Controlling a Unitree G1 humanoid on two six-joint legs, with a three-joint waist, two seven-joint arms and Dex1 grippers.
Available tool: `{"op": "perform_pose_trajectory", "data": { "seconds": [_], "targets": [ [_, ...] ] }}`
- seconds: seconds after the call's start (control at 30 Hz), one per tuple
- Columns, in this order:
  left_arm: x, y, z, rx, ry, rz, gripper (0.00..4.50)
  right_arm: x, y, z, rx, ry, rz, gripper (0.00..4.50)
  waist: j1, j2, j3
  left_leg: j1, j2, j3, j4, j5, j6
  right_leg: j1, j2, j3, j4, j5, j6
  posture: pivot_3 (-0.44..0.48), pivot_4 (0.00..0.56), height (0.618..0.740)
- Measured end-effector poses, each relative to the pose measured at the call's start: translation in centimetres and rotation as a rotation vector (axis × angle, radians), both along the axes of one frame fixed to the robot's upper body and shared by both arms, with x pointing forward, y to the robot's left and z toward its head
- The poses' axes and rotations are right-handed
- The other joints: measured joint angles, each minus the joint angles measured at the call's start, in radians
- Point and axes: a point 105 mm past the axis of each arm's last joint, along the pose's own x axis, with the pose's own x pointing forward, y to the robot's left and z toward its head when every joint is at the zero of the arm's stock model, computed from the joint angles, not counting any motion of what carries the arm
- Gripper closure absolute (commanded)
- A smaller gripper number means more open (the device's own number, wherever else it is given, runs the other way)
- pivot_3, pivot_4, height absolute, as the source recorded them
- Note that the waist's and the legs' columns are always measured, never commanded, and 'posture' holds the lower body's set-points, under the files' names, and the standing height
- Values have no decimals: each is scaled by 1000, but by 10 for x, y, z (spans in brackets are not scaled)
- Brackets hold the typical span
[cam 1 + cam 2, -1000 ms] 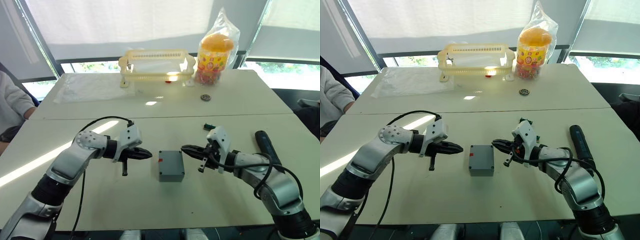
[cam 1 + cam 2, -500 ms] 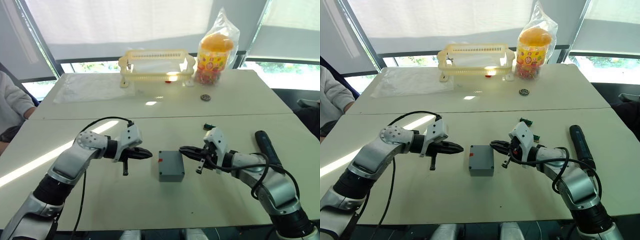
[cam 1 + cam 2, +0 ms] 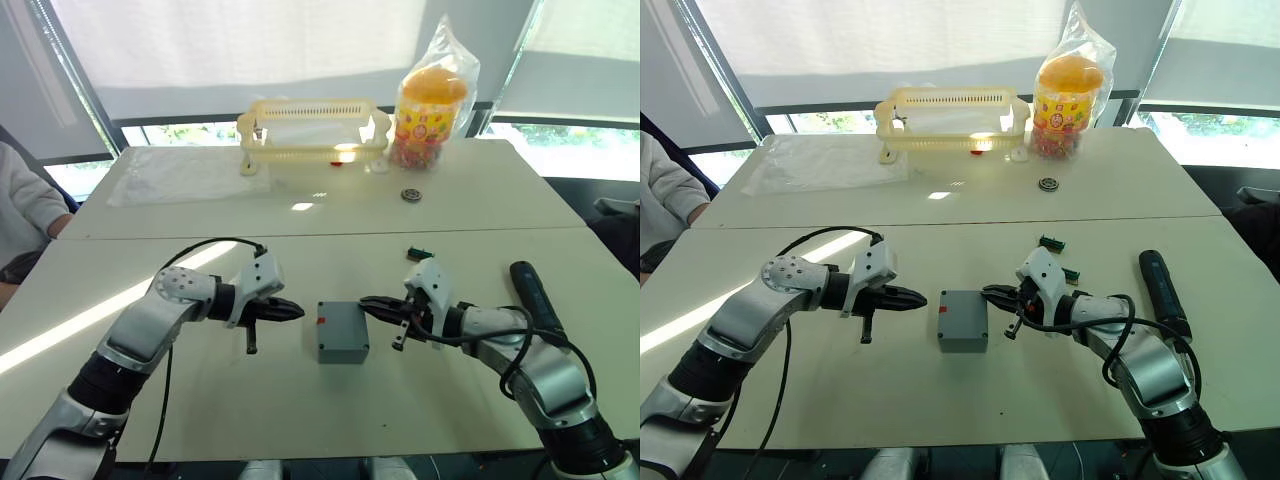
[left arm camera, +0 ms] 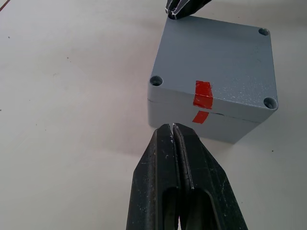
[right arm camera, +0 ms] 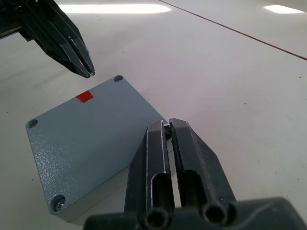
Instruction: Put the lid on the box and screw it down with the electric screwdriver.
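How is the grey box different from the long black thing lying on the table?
The box is blue-grey and blocky with flat sides; the electric screwdriver is black, long and round like a fat pen. The box has red marks on one side; none can be seen on the screwdriver. The box sits at the middle of the table; the screwdriver lies far off to the robot's right. Both rest on the table, and nothing is holding either.
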Motion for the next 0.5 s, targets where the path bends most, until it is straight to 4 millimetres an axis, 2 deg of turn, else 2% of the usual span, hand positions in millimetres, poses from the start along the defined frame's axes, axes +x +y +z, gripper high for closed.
{"op": "perform_pose_trajectory", "data": {
  "seconds": [0.03,0.1,0.23,0.27,0.4,0.43,0.5],
  "targets": [
    [0,0,0,0,0,0,4500,0,0,0,0,-1,0,3857,0,0,0,0,0,0,0,0,0,0,0,0,0,0,0,0,150,740],
    [0,0,0,-2,2,0,4500,0,0,0,-1,-1,3,3085,0,0,0,0,0,0,0,0,0,0,0,0,0,0,0,0,150,740],
    [1,3,5,-33,19,14,4500,-1,0,0,-2,2,10,897,0,0,0,0,0,0,0,0,0,0,0,0,0,0,0,0,150,740],
    [2,4,8,-49,27,23,4500,-1,-1,1,-4,1,8,472,0,0,0,0,0,0,0,0,0,0,0,0,0,0,0,0,150,740],
    [5,7,22,-97,33,37,4500,-2,-11,7,-30,-17,-21,472,2,0,0,0,0,0,0,0,0,0,0,0,0,0,0,0,150,740],
    [5,7,26,-113,34,31,4500,-2,-15,13,-10,-18,-38,472,2,0,0,0,0,0,0,0,0,0,0,0,0,0,0,0,150,740],
    [6,4,45,-167,28,11,4500,1,-28,39,66,-26,-99,472,2,0,0,-1,0,-1,1,0,0,0,0,0,0,0,0,0,150,740]
  ]
}}
